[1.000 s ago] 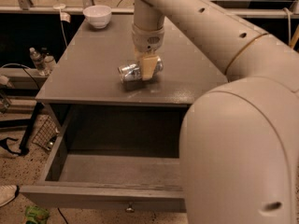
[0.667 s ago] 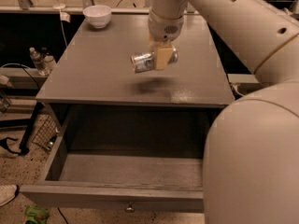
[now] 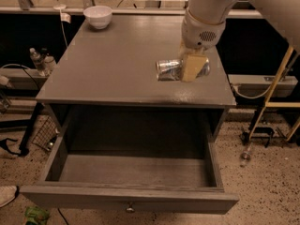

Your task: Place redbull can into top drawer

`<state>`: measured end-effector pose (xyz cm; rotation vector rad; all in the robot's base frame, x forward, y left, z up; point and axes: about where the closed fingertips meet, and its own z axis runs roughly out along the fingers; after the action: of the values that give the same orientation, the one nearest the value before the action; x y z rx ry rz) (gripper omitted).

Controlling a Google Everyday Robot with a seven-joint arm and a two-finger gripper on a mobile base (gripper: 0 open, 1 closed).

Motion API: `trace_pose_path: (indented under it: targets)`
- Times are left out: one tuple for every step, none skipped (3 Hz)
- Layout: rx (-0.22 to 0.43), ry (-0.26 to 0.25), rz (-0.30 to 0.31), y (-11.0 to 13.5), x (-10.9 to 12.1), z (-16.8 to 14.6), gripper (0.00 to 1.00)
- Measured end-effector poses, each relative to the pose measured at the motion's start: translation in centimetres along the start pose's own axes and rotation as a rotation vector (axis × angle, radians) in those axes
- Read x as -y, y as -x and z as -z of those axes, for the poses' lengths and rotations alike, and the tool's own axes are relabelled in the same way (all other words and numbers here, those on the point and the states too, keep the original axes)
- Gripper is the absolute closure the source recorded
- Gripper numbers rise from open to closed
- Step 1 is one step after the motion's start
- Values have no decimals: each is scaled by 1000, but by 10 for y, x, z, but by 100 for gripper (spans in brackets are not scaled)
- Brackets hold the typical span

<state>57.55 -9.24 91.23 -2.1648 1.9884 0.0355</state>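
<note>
The redbull can, slim and silver with bluish patches, lies sideways in my gripper, held in the air above the right front part of the grey cabinet top. The gripper is shut on the can, with a pale finger across its middle. The top drawer is pulled open below, its inside bare, with a small round knob on its front panel. The can is over the cabinet top, behind the drawer's opening.
A white bowl stands at the back left of the cabinet top. Bottles sit on a grey ledge near cables at the left. A yellow-framed stand is at the right. A shoe and a green object lie at the lower left.
My gripper has lifted the can off the cabinet top and carried it right and toward the front edge. The arm has swung out of the lower right of the view.
</note>
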Motion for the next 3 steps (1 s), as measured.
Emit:
trace_pose_path:
  targets:
    - [8,74,-68,-2,-52,-12,100]
    - [8,96,-85,-1,-66,-21,100]
    - [3,93,-81,2,-70,-26,100]
